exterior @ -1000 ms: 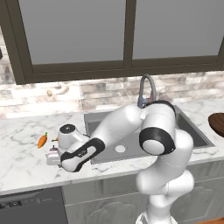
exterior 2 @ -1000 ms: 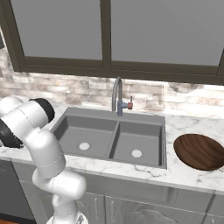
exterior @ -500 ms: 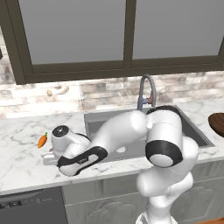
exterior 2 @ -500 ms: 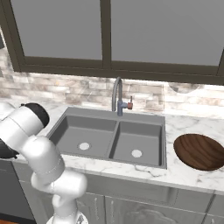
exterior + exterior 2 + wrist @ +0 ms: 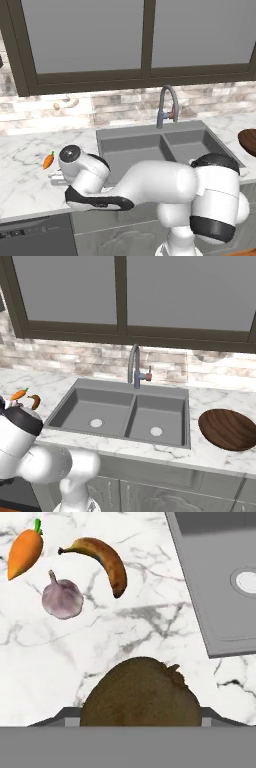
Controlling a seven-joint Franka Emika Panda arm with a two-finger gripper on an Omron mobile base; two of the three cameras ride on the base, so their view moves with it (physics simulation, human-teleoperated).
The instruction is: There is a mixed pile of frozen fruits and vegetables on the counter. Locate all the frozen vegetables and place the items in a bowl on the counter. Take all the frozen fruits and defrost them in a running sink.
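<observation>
Hand view: brown fuzzy oval kiwi (image 5: 141, 693) now seated in the tool (image 5: 140, 714), lifted off the white marble bench (image 5: 125, 637). Beyond the tool, orange carrot (image 5: 24, 554), pinkish bulb (image 5: 62, 599), brownish-yellow banana (image 5: 103, 561); dark grey sink (image 5: 220, 587) alongside, next destination.

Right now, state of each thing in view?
kiwi: between the fingertips, counter far below, apparently lifted
carrot: lying on counter
bulb: on counter, beside carrot
banana: lying on counter
bowl: empty, right of sink
tap: no water visible
</observation>
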